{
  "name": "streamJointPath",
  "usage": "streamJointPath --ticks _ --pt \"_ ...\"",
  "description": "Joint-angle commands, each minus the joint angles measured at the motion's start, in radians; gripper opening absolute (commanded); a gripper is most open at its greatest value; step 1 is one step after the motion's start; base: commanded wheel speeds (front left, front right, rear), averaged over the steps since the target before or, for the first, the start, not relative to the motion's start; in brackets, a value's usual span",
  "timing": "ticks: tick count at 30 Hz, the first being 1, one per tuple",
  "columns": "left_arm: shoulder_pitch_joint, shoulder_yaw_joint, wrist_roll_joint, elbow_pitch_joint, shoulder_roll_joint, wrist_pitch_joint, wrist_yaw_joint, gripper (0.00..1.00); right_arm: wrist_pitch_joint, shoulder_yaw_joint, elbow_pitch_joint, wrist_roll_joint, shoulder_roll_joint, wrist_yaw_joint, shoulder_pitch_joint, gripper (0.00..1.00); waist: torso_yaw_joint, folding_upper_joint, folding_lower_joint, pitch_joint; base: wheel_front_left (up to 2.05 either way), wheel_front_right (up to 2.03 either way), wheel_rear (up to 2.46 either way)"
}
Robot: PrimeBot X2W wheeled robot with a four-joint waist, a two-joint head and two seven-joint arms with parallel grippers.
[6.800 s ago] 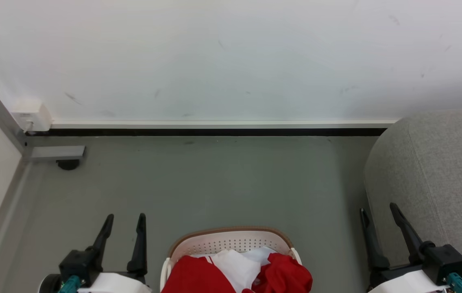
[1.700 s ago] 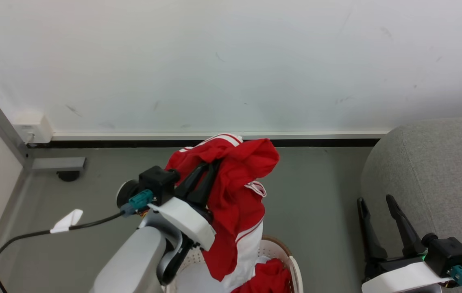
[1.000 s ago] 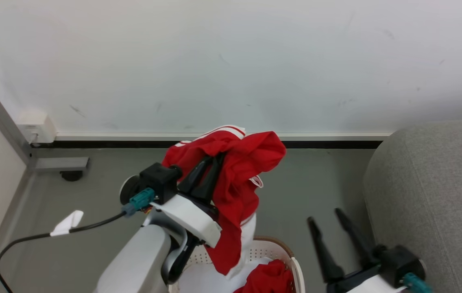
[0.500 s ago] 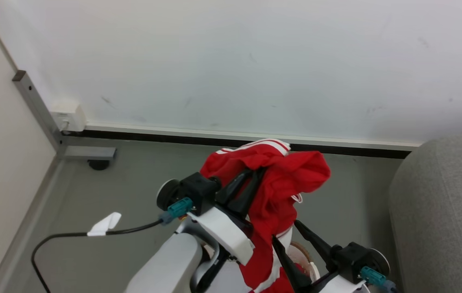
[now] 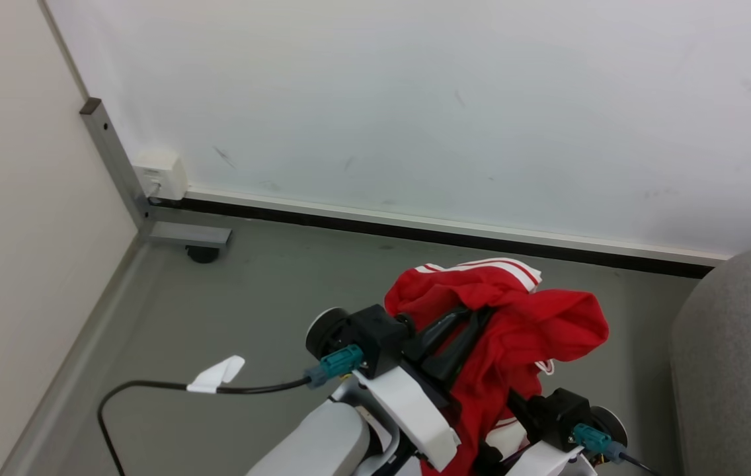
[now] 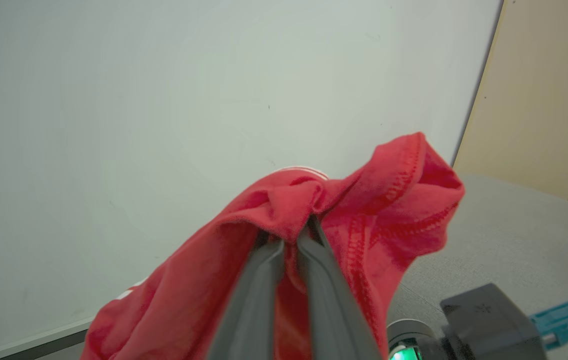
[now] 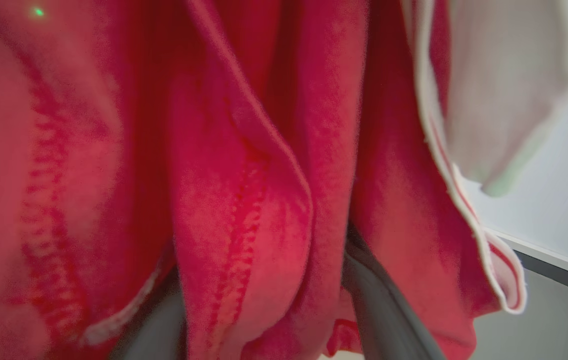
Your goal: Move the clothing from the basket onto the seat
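My left fingers (image 5: 478, 314) stay clenched on a bunched fold of the red fabric garment with white panels and red-white striped trim (image 5: 534, 330). The left wrist view shows their tips buried in cloth at the top of the bundle. The garment hangs in the air at 5 o'clock in the head view, hanging from my left fingertips. It is apart from the large light grey woven-fabric sofa (image 5: 739, 370) at 4 o'clock.

What has changed: a second ago my right fingers (image 5: 514, 402) were open low right of centre, beside the hanging cloth. Now they have come in under the hanging cloth near 6 o'clock. In the right wrist view they stand spread, one on either side of a hanging red fold, released and not yet pinching it. The whole head view has also swung, sliding the wall corner and the sofa toward 3 o'clock; that is my own turning, not the furniture. I judge that the lift-out of this piece is done and the carry to the sofa is beginning. The right side looks set to take a second hold.

I can read no writing. The small white tag (image 5: 217, 373) on the black cable (image 5: 263, 388) looks blank. The white wall box (image 5: 160, 175) shows no legible mark, and the garment shows only stripes.
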Motion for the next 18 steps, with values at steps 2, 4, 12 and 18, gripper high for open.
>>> streamJointPath --ticks 2,4,12,18 --pt "0.011 -0.004 -0.010 -0.010 0.000 0.001 -0.003 0.00 0.000 -0.001 0.015 0.010 0.001 -0.002 -0.018 1.00 0.009 -0.0001 0.0000 -0.001 0.00 0.00 0.00" --pt "0.011 -0.007 -0.013 -0.013 0.000 0.002 -0.003 0.00 0.000 -0.007 0.022 0.014 0.002 -0.002 -0.015 0.82 0.012 -0.0001 0.0000 -0.001 0.00 0.00 0.00" --pt "0.013 0.000 -0.028 -0.019 0.010 0.003 0.009 0.00 0.000 -0.027 0.019 0.011 0.005 -0.002 -0.010 0.00 0.005 -0.0001 0.0000 0.000 0.00 0.00 0.00" --pt "0.008 0.004 -0.037 -0.016 0.015 -0.002 0.015 0.00 0.000 -0.030 0.012 0.010 0.006 -0.002 -0.008 0.00 -0.004 -0.0001 0.0000 0.001 0.00 0.00 0.00"
